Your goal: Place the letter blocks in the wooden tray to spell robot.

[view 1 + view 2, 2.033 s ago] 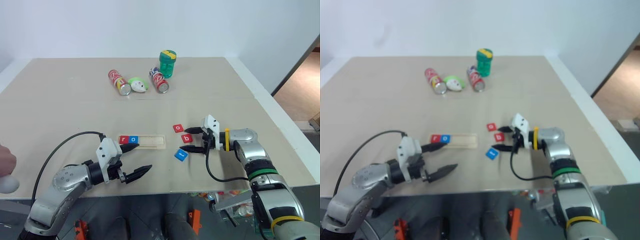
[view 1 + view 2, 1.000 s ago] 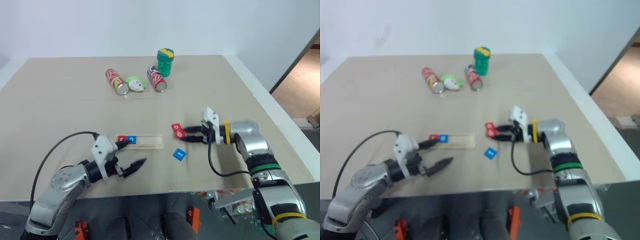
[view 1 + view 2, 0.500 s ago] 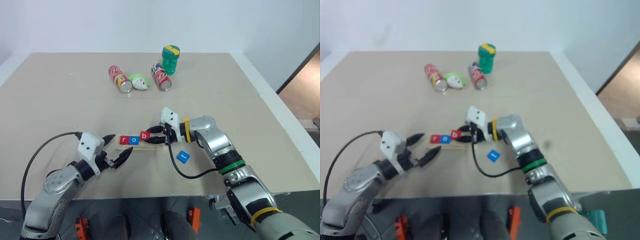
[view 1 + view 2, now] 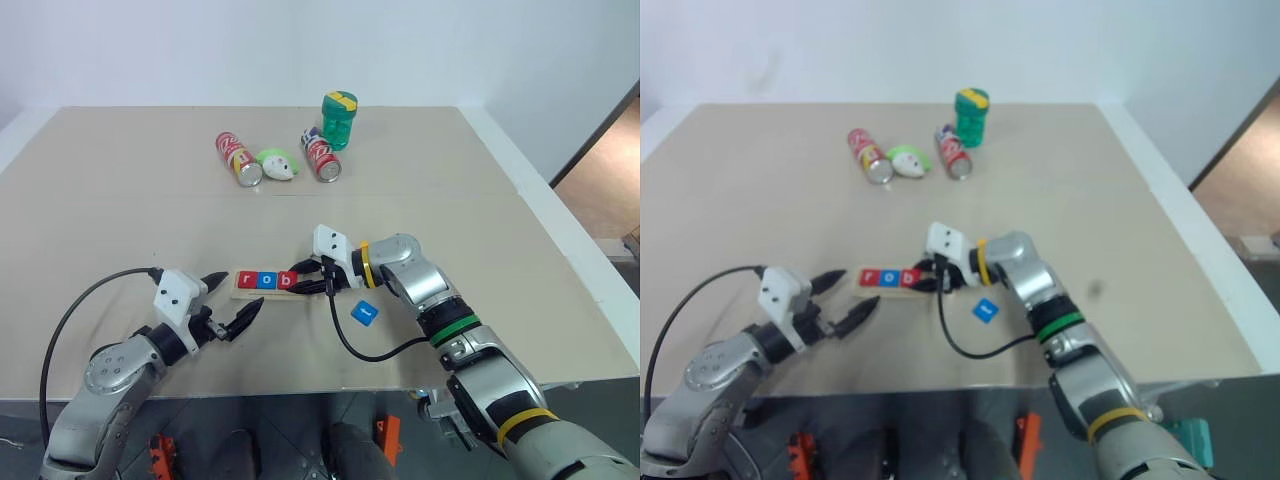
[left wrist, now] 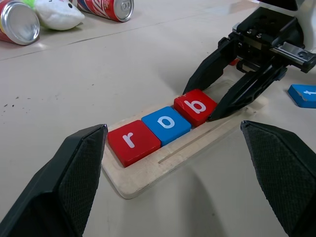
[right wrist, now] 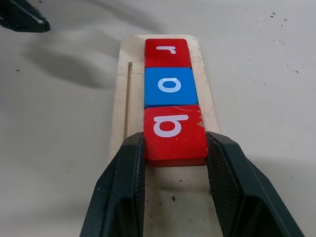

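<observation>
Wooden tray holds red r, blue o, red b

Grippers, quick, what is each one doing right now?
Left tool: open, holding nothing, beside the long pale wooden tray.
Right tool: shut on the red square b tile in the tray.

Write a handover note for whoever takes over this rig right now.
Right gripper: shut on the red b block, which sits in the wooden tray beside the blue o block; not yet released.
Left gripper: open, empty, near the tray's r end.
Done: the red r block, o and b lie in a row in the tray.
Left: release b, then place the second o, partly hidden behind the right gripper, and the blue t block lying on the table.
</observation>
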Tool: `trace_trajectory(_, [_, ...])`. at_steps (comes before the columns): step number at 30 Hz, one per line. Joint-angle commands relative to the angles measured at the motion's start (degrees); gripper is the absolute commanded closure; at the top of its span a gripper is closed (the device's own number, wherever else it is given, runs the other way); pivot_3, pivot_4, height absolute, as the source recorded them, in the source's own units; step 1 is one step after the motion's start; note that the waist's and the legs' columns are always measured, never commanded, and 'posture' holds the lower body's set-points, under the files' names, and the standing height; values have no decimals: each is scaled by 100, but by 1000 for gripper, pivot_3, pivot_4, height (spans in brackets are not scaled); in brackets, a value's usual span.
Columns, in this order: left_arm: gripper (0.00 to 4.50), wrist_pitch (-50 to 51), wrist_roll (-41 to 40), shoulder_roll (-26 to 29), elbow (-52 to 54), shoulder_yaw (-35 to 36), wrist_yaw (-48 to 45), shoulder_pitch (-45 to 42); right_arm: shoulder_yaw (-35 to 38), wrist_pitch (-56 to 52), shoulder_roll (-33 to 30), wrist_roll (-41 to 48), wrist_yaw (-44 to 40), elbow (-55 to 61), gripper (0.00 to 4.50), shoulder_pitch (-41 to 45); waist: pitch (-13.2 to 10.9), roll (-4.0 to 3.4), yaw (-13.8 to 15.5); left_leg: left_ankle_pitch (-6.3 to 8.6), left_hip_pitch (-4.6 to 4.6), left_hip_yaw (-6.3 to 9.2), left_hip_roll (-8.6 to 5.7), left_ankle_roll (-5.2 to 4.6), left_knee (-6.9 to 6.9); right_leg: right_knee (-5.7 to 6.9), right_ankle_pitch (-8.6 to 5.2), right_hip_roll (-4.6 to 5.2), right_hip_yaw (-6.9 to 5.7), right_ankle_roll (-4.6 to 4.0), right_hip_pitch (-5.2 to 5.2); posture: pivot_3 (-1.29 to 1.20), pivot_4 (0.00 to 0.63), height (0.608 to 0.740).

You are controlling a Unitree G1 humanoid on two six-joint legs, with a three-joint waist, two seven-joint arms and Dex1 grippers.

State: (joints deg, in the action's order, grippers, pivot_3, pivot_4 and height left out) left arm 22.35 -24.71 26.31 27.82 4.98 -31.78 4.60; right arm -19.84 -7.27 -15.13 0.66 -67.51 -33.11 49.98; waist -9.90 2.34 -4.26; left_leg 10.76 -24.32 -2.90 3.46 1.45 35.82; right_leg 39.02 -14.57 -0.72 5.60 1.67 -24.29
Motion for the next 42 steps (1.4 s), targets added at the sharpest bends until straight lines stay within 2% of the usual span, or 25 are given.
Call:
trace_trajectory(1, [0, -159, 51, 25, 64, 30, -32, -41, 32, 101, 29, -46, 21, -76, 1951, 144, 0, 0, 0, 0, 0, 0, 0, 0, 0, 0, 0, 0, 0, 0, 0, 0, 150, 739])
trace_trajectory(3, [0, -164, 66, 20, 43, 7, -41, -55, 40, 92, 34, -44, 42, -105, 1112, 152, 0, 0, 0, 0, 0, 0, 0, 0, 1, 1, 1, 0, 0, -1, 1, 0, 150, 739])
trace_trajectory(5, [0, -168, 88, 16, 31, -24, -56, -58, 38, 71, 33, -38, 30, -108, 612, 152, 0, 0, 0, 0, 0, -1, 0, 0, 1, 1, 1, 1, 1, -1, 1, 0, 150, 739])
trace_trajectory(6, [0, -170, 100, 18, 31, -39, -67, -54, 39, 59, 32, -34, 29, -88, 163, 150, 0, 0, 0, 0, 0, 0, 0, 0, 1, 1, 1, 1, 0, -1, 1, 0, 150, 739])
trace_trajectory(7, [0, -176, 113, 21, 27, -51, -79, -52, 60, 5, 36, -4, 31, -30, 36, 143, 0, 0, 0, 0, 0, 0, 0, 0, 1, 1, 1, 1, 1, -1, 1, 0, 150, 739])
trace_trajectory(14, [0, -201, 188, 18, -4, -71, -160, -95, 596, -764, 98, 501, 404, 597, 36, 165, 0, 0, 1, 0, 0, 0, 0, 0, 2, 3, 1, 0, 0, -2, 1, 0, 150, 739])
trace_trajectory(18, [0, -273, 183, 96, -5, -138, -375, -79, 1073, -1553, 155, 911, 877, 1209, 1163, -44, 0, 0, 2, 0, -1, 0, 0, 1, 2, 3, 2, 1, 0, -2, 1, 0, 150, 739])
trace_trajectory(22, [0, -87, -79, 104, 82, -86, -541, -56, 1438, -2176, 345, 1107, 1753, 1837, 2582, -547, 3, 3, 1, 0, -1, 2, 1, 1, 0, 3, 1, 1, 0, 0, 1, 0, 150, 739])
trace_trajectory(24, [0, 4, -163, 110, 106, -51, -550, -80, 1411, -2222, 457, 1001, 2186, 2164, 3249, -886, 2, 3, 1, 0, -2, 2, 0, 1, 0, 3, 0, 1, 0, 0, 1, 0, 150, 739])
trace_trajectory(25, [0, 24, -180, 120, 109, -47, -545, -87, 1368, -2221, 523, 932, 2398, 2311, 3441, -1038, 2, 3, 1, 0, -3, 1, 0, 1, 0, 3, 0, 1, 1, 0, -1, 0, 150, 739])
trace_trajectory(27, [0, 56, -194, 154, 107, -50, -552, -108, 1236, -2224, 637, 799, 2750, 2559, 4267, -1275, 2, 3, -11, 0, -3, 1, 0, 1, 1, 3, 0, 0, 2, 1, -1, 0, 150, 739])
trace_trajectory(28, [0, 67, -198, 173, 107, -57, -558, -114, 1155, -2221, 727, 701, 2973, 2675, 4485, -1385, 2, 3, -16, 0, -3, 0, 1, 1, 1, 3, 0, 0, 4, 2, -3, 0, 150, 739])
trace_trajectory(33, [0, 96, -222, 210, 116, -84, -530, -145, 878, -2198, 958, 405, 3562, 2869, 4485, -1648, 3, 4, -21, -6, -1, 0, 6, 6, 3, 4, 0, -4, 1, 13, -4, 0, 150, 739])
trace_trajectory(42, [0, 145, -197, 226, 166, -125, -478, -118, 465, -2059, 798, 315, 3377, 2987, 4485, -1816, 4, 5, -12, -8, -2, 0, 4, 7, 5, 3, 2, -2, 2, 17, -2, 0, 150, 739])
